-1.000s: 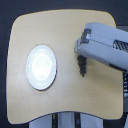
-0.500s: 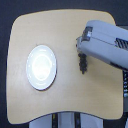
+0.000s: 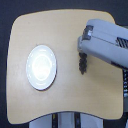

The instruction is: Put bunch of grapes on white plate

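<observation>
While pincer (image 3: 83, 51) grip unclear, bunch of grapes (image 3: 83, 63) right beneath, well apart from white plate (image 3: 41, 67).

dark bunch of grapes (image 3: 83, 63), white plate (image 3: 41, 67) apart

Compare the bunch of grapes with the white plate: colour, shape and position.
The bunch of grapes is dark and small; the white plate is bright and much larger. The bunch is a narrow, lumpy cluster; the plate is round and smooth. The bunch sits just below the arm toward the exterior view's right; the plate lies apart on its left. Both show against the wooden table.
</observation>
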`<state>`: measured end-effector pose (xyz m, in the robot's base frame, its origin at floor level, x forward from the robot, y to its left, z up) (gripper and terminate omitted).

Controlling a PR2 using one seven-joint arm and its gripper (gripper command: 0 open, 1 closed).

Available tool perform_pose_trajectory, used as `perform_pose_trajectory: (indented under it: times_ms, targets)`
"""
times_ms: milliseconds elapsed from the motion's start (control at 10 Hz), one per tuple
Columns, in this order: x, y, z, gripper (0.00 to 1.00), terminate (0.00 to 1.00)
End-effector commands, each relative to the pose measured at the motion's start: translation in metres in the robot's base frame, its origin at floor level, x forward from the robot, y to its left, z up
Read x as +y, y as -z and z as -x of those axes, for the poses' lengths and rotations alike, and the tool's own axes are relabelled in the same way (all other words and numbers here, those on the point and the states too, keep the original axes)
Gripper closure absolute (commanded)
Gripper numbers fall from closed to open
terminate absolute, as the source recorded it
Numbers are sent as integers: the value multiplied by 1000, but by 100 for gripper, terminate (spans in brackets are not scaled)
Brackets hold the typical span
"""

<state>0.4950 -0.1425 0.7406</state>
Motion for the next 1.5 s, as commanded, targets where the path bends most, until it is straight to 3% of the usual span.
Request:
perform_pose_trajectory:
  times_ms: [0,300,600,1400]
  targets:
    - [44,-115,8,100,0]
    - [63,-157,16,100,0]
    - [98,-162,25,100,0]
    - [237,-106,29,100,0]
